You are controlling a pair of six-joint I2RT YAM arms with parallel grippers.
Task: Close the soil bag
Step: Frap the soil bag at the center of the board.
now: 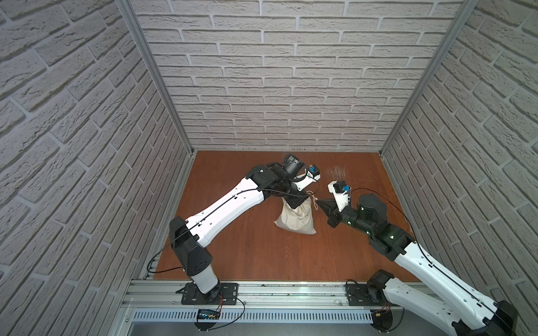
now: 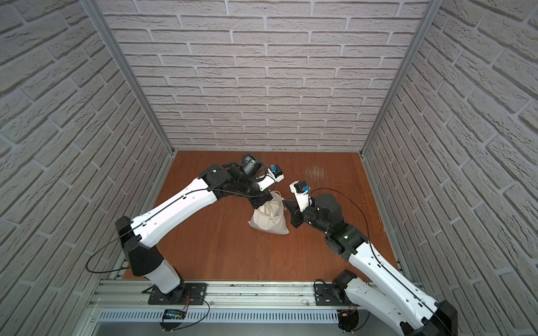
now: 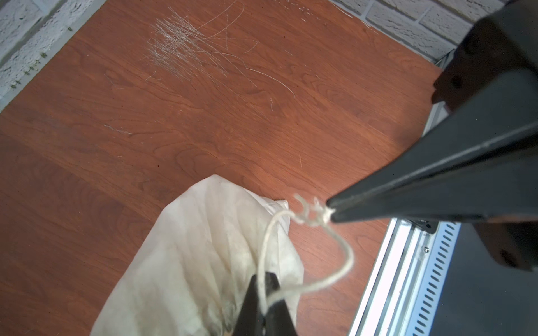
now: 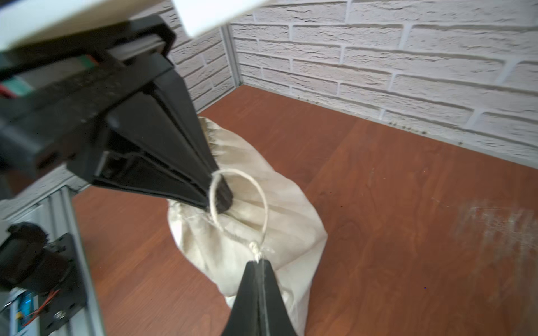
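Note:
The soil bag [image 1: 297, 219] [image 2: 269, 221], a cream cloth sack, stands on the wooden table in both top views. Its mouth is gathered, and a pale cord [image 3: 346, 261] [image 4: 263, 203] loops out from the rim. My left gripper [image 3: 263, 277] [image 4: 221, 195] [image 1: 297, 203] is at the bag's top, shut with the cord running between its fingertips. Just to the bag's right, my right gripper [image 4: 257, 261] [image 3: 329, 209] [image 1: 318, 201] [image 2: 284, 200] is shut on the cord's knotted end [image 4: 255, 248]. Between the two grippers the cord hangs in a slack loop.
The brown table [image 1: 233, 247] is enclosed by brick-patterned walls on three sides. A patch of pale scratches [image 1: 336, 171] [image 3: 180, 46] marks the far right of the table. An aluminium rail [image 1: 262, 291] carrying both arm bases runs along the front edge.

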